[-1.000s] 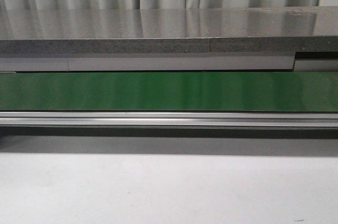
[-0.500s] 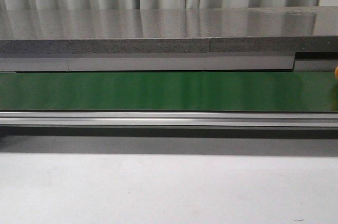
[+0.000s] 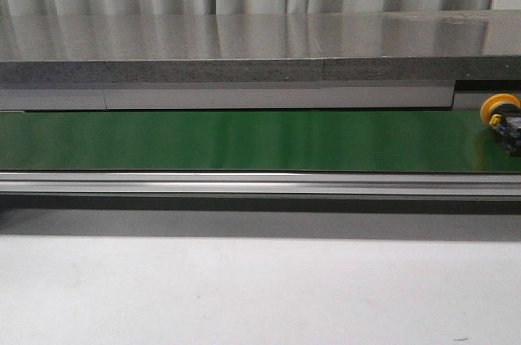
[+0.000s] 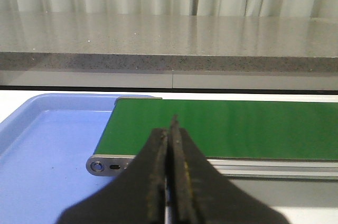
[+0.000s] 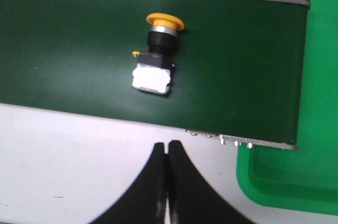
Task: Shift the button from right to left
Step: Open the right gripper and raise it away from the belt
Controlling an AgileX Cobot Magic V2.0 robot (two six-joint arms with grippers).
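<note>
- Orange-capped button (image 5: 156, 55): lying on its side on the green belt (image 3: 244, 140), far right end.
- Left tool (image 4: 170, 171): closed, empty.
- Right tool (image 5: 167, 182): closed, empty, clear of the belt.

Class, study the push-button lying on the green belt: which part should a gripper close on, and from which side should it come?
Probably the black boxy body of the button, taken from above. The button lies on its side on the belt, orange cap at one end, so the flat flanks of the body face sideways and suit two fingers; the round cap would likely slip. The right gripper, shut, is beside it.
</note>
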